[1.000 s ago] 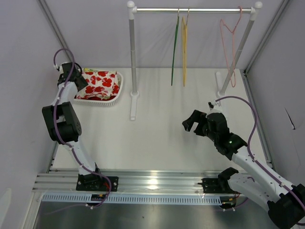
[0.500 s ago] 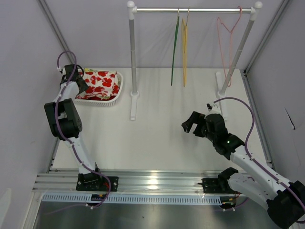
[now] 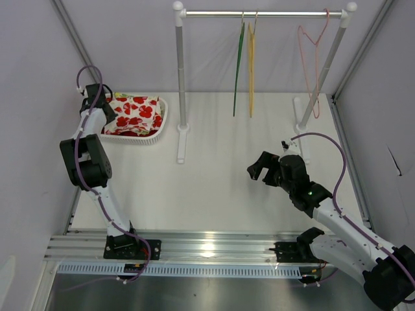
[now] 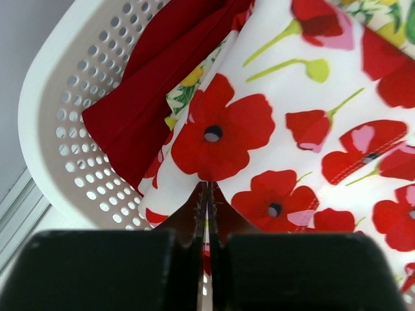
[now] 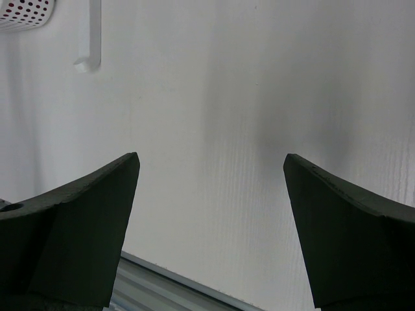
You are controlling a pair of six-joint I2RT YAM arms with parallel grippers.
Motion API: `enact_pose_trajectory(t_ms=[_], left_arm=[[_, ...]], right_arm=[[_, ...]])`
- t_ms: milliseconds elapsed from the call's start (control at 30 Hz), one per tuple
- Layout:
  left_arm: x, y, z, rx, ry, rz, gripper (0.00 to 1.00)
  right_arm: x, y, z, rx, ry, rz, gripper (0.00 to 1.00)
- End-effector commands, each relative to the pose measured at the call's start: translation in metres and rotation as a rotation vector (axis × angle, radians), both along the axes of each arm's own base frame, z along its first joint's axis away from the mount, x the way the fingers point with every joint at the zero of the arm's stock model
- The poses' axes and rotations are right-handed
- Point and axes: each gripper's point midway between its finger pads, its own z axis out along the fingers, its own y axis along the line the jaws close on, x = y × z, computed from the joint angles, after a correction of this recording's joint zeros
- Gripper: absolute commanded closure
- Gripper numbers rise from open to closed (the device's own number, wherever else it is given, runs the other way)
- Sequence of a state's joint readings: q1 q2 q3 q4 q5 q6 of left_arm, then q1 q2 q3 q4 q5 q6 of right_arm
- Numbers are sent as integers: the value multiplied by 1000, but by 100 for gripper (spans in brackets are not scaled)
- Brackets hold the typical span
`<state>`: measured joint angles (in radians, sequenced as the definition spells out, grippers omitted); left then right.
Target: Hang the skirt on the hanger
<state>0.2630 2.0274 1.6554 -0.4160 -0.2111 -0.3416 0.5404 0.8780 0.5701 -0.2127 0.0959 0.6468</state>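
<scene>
The skirt (image 3: 134, 113), white with red poppies, lies folded in a white perforated basket (image 3: 153, 136) at the far left. My left gripper (image 3: 106, 107) reaches into the basket's left end. In the left wrist view its jaws (image 4: 207, 186) are pinched shut on a fold of the skirt (image 4: 292, 129), beside a plain red cloth (image 4: 149, 84). A green hanger (image 3: 238, 71), a yellow hanger (image 3: 251, 71) and a pink wire hanger (image 3: 312, 52) hang from the rail (image 3: 272, 13). My right gripper (image 3: 260, 167) hovers open over bare table, its jaws (image 5: 211, 170) wide apart and empty.
The rack's left pole stands on a foot (image 3: 181, 139) just right of the basket, its right pole (image 3: 322, 78) near the far right wall. Grey walls close both sides. A metal rail (image 3: 207, 246) runs along the near edge.
My left gripper has closed on the skirt's fold inside the basket, after shifting slightly toward it. The right arm has barely moved.
</scene>
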Motion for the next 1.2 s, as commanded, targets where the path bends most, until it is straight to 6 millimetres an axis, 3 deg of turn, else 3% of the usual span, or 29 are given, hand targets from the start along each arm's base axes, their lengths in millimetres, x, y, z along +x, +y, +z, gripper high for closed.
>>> enact_pose_trajectory(t_ms=[0, 167, 267, 333, 367, 467, 700, 933, 1067, 1167], left_arm=[[12, 3, 37, 11, -83, -23, 100], [12, 3, 47, 17, -94, -27, 97], [6, 6, 42, 29, -69, -6, 50], [1, 7, 31, 39, -36, 3, 46], [-1, 8, 26, 41, -21, 7, 40], [-5, 10, 12, 47, 11, 14, 37], [-1, 9, -11, 25, 43, 16, 39], [2, 8, -22, 6, 49, 22, 46], [6, 7, -22, 8, 48, 16, 56], [7, 6, -25, 6, 53, 10, 79]], right_arm=[[6, 3, 10, 27, -42, -2, 1], [5, 3, 12, 31, -45, -1, 1], [5, 3, 13, 32, -46, 0, 1], [4, 2, 13, 31, -47, 0, 1], [4, 2, 13, 30, -45, -2, 1], [4, 1, 14, 27, -50, -3, 1], [5, 0, 10, 17, -38, -7, 1], [7, 0, 8, 14, -34, -5, 1], [8, 1, 7, 12, -32, -7, 1], [9, 1, 6, 11, -31, -5, 1]])
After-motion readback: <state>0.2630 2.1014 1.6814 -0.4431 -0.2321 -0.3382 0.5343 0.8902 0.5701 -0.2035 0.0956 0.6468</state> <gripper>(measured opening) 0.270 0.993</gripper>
